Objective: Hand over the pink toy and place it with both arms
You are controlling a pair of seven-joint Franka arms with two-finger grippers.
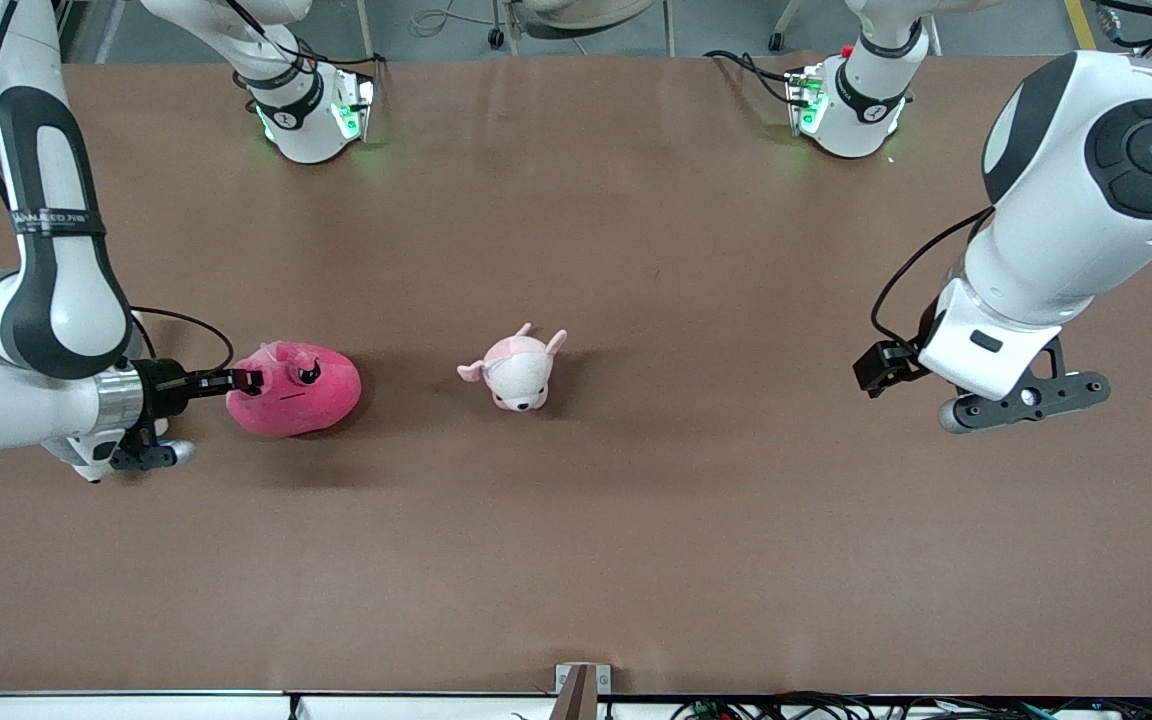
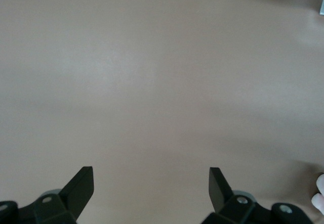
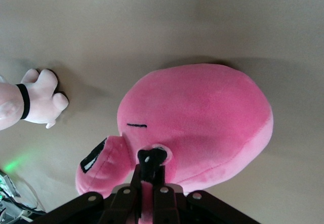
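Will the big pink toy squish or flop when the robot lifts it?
Probably it squishes: the right gripper is shut on the pink toy, bunching its plush by one eye. It likely sags, being held at one edge. It looks stuffed, so probably light and unbreakable.

a broad brown surface (image 1: 636,550) fills nearly the whole front view — matte, with faint creases running along it and soft shadows. along the top edge a strip of grey floor (image 1: 716,25) shows, with chair or stand legs (image 1: 536,35) and a yellow line (image 1: 1079,22) on it. at the near edge sits a small metal bracket (image 1: 582,685) — dark cables (image 1: 836,706) trail beside it.
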